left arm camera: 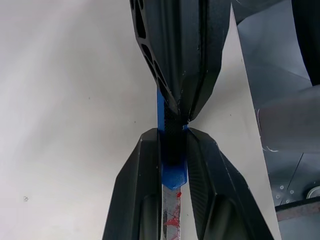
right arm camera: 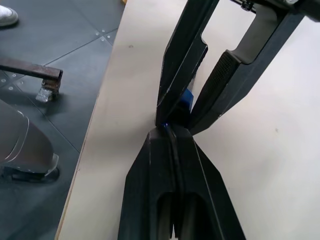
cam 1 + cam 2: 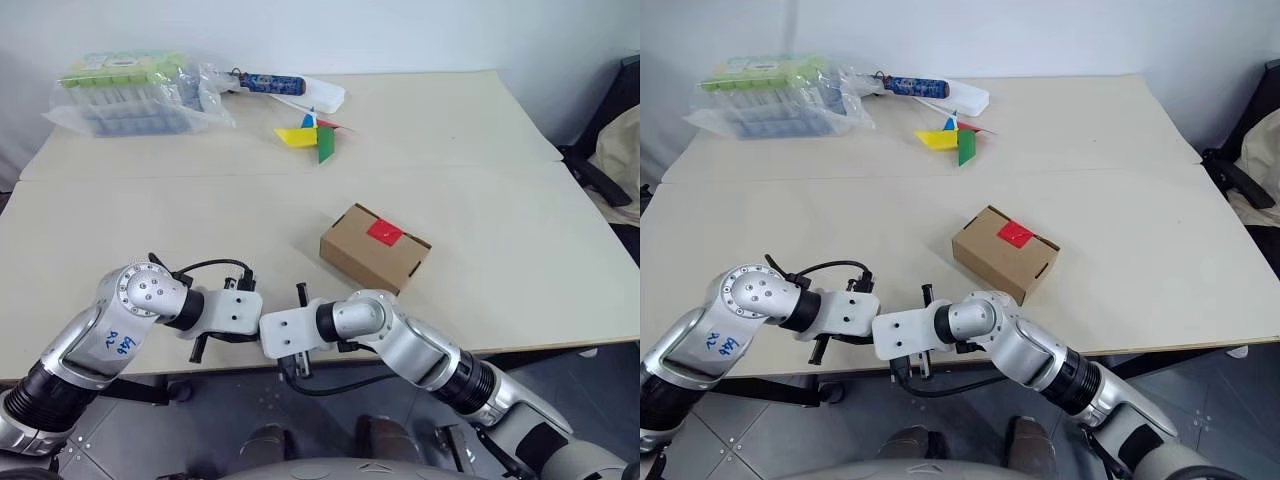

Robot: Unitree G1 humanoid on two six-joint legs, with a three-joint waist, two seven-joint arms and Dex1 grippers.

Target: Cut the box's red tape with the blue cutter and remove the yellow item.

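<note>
**Two grippers meet on one blue cutter at the table's near edge**

While the two arms reach toward each other over the near edge of the table [image 3: 520,190], both grippers come together at a single blue cutter [image 1: 173,170]. From the left wrist, the left gripper [image 1: 174,150] has its two black fingers closed narrowly on the cutter's blue body, with the metal blade, smeared red, running back between them. The right gripper [image 2: 172,132] points in from the opposite side, its two fingers pressed together at the tips on the cutter's other end; whether it truly grips or only touches is hard to tell.

One box [image 3: 373,247] of brown cardboard sits further in on the table, right of centre, well apart from the grippers, its flaps shut. One small square of red tape [image 3: 384,232] lies on its top face.

At the far side lie three more things: one clear plastic package [image 3: 135,92] with a green label at the far left corner, one dark-blue patterned tube [image 3: 270,82] with a white end just beside it, and one paper pinwheel [image 3: 312,135] of yellow, green, red and blue blades nearer the middle.
</note>
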